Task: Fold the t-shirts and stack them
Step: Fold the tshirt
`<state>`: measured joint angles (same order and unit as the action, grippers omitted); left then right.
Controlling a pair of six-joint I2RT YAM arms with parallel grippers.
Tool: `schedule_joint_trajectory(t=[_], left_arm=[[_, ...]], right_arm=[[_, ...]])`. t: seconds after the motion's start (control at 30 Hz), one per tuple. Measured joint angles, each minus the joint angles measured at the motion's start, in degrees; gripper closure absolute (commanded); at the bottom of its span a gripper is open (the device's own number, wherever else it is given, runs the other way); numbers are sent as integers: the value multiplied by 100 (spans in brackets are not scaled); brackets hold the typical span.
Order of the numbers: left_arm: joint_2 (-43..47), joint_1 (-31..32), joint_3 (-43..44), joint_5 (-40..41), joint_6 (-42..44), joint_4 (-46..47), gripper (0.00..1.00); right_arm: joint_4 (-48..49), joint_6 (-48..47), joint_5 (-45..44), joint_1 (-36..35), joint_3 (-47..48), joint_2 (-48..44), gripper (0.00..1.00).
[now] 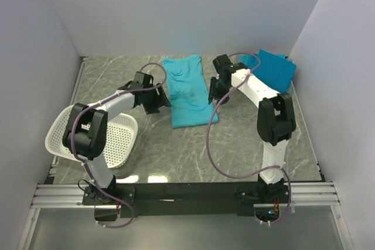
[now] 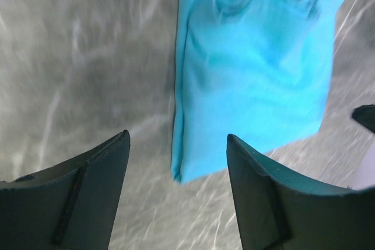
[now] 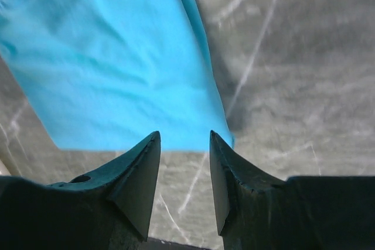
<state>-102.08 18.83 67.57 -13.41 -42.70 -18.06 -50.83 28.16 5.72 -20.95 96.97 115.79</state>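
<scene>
While my left tool (image 2: pixel 177 137) and right tool (image 3: pixel 184 135) are hanging apart, empty, the teal t-shirt (image 1: pixel 188 92) is lying flat on the tabletop (image 1: pixel 246 144) between them | looking soft, light, floppy | I am picking its near corners to pinch.

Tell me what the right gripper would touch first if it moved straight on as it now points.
Probably the teal t-shirt: its near edge lies directly ahead of the right gripper, whose jaws stand open. Depth is unclear.
</scene>
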Motion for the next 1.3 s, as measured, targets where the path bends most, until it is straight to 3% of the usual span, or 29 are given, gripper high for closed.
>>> schedule_joint_trajectory(t=[0.33,1.07,1.3], left_arm=[[306,479,-1049,-129,-133,273,30],[400,752,-1158,-46,-308,321,32],[341,774,-1104,-4,-352,229,38]], right_arm=[[501,-17,85,11,-1309,-542,57],[951,-13,0,11,-1943,-402,62],[994,39,142,22,-1941,-295,76]])
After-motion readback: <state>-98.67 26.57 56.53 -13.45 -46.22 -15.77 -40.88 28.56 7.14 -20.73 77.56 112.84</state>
